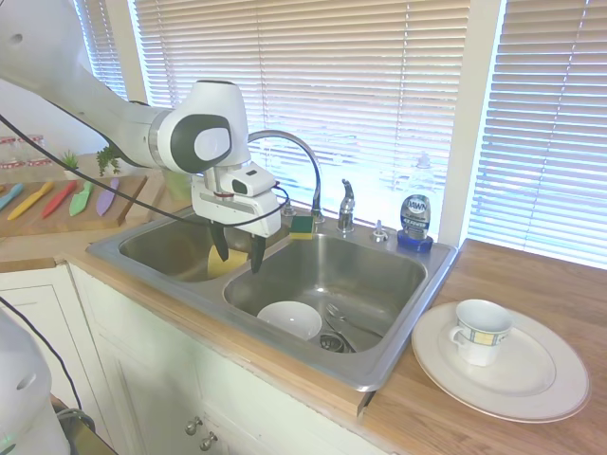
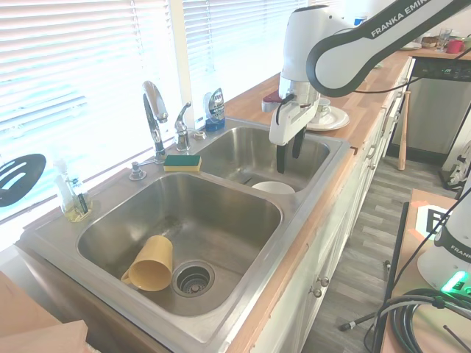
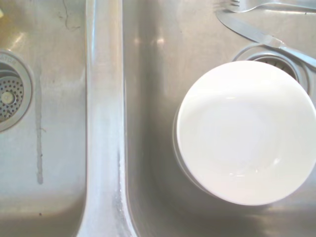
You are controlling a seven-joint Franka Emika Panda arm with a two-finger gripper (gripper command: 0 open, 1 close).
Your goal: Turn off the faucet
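Observation:
The chrome faucet arches from the back rim of the double sink, its short upright lever handle standing just to its right. From the other side the faucet and its handle stand at the sink's far rim. My gripper hangs open over the divider between the two basins, well in front of the faucet and apart from it, with nothing between its fingers. The opposite view shows the gripper above the farther basin. I see no water stream from the spout.
A white bowl lies in one basin beside a knife and fork. A yellow cup lies in the other. A sponge, soap bottle and chrome nub sit on the back rim. A mug on a plate stands on the counter.

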